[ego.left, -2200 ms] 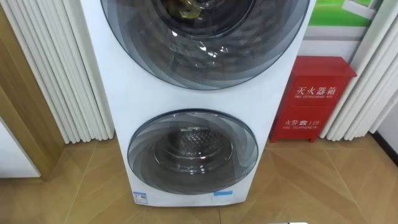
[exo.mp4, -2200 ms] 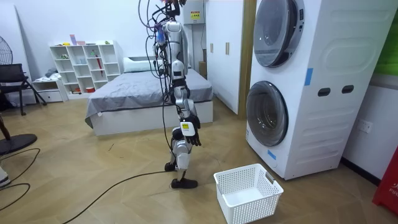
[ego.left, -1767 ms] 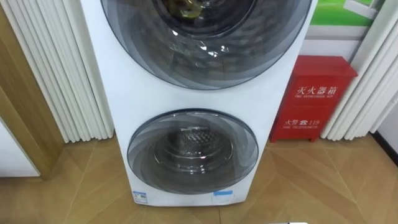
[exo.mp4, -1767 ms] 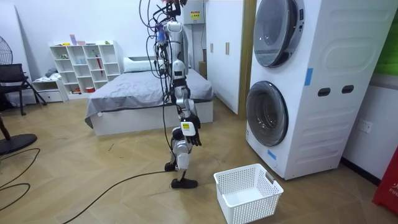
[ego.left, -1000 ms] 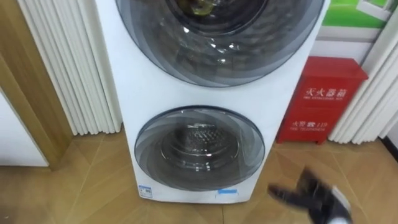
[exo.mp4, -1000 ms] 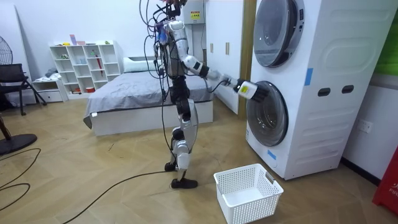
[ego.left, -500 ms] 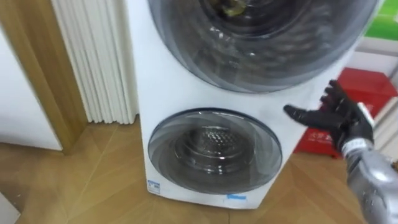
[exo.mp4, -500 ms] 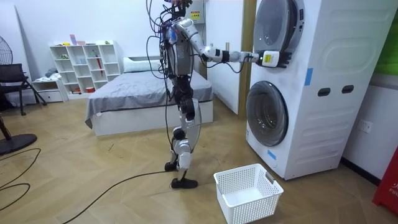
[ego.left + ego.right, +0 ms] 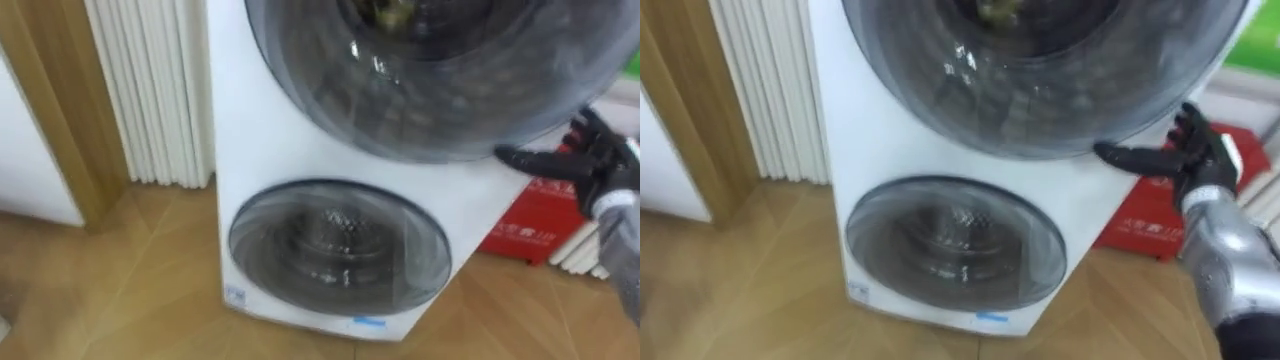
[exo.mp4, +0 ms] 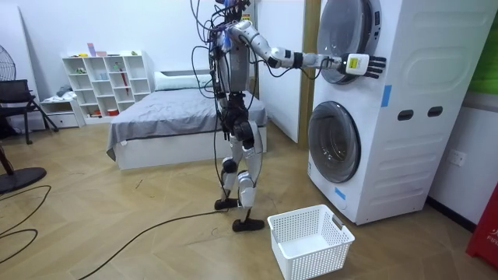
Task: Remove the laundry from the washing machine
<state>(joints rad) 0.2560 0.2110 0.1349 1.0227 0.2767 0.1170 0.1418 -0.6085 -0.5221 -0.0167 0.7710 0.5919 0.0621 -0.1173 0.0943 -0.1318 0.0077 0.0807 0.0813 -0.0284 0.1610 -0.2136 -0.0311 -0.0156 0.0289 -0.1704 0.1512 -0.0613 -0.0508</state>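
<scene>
Beside the upper door [image 9: 440, 90], the right hand [image 9: 592, 160] has risen a long way, fingers spread.

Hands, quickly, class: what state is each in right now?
Right hand: open, fingers straight beside the upper door, holding nothing.
Left hand: cannot be told.

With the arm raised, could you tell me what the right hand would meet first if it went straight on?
Most likely the rim of the upper door, at its lower right: the right hand, open, points its fingers at it. How wide the gap is I cannot tell.
</scene>
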